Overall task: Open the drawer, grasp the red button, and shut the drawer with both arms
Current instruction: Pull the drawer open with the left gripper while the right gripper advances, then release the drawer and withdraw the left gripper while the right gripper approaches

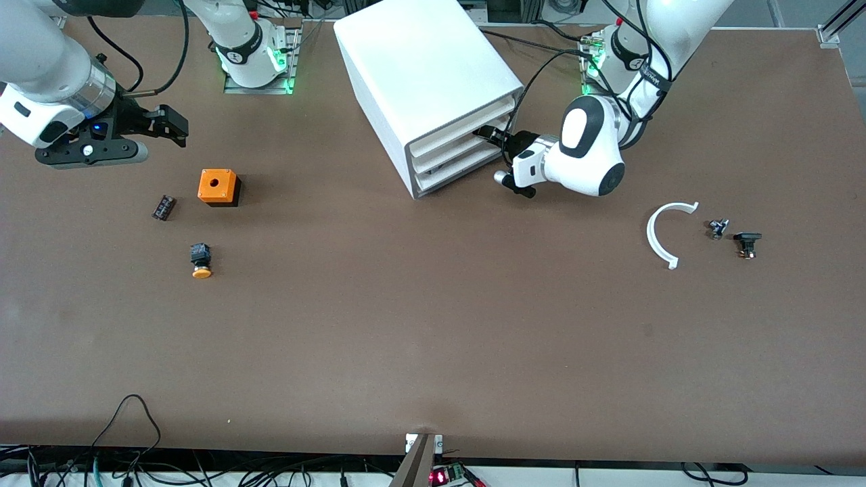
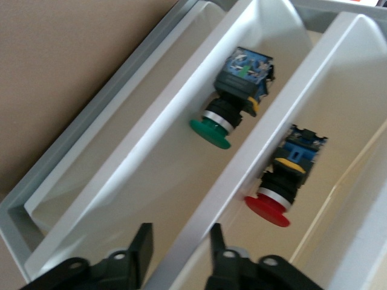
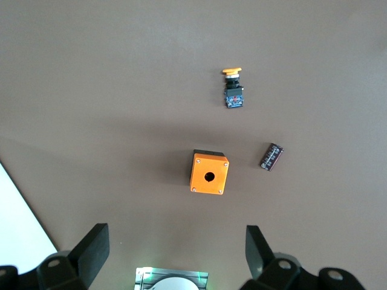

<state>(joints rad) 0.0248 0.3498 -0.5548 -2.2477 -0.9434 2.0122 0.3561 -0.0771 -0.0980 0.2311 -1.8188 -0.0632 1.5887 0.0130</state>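
1. Brown worktop (image 1: 433, 338); the broad strip along the edge nearest the front camera is bare, with open room for moving.
2. Toward the right arm's end: orange-capped button (image 1: 201, 260), small black part (image 1: 164, 207), orange cube box (image 1: 218, 187).
3. Toward the left arm's end: white curved piece (image 1: 663, 233) and two small dark parts (image 1: 734, 237).
4. White cabinet (image 1: 426, 88) near the base edge. Left gripper (image 2: 178, 251) at the drawer (image 2: 338, 151) fronts, fingers narrow, straddling a drawer lip.
5. Button (image 2: 284, 181) lies on its side in the drawer, long axis along the tray, red cap toward one end; green-capped button (image 2: 233, 96) in the neighbouring drawer.
6. Right gripper (image 1: 152, 125) waits, spread wide, over the worktop near the cube.
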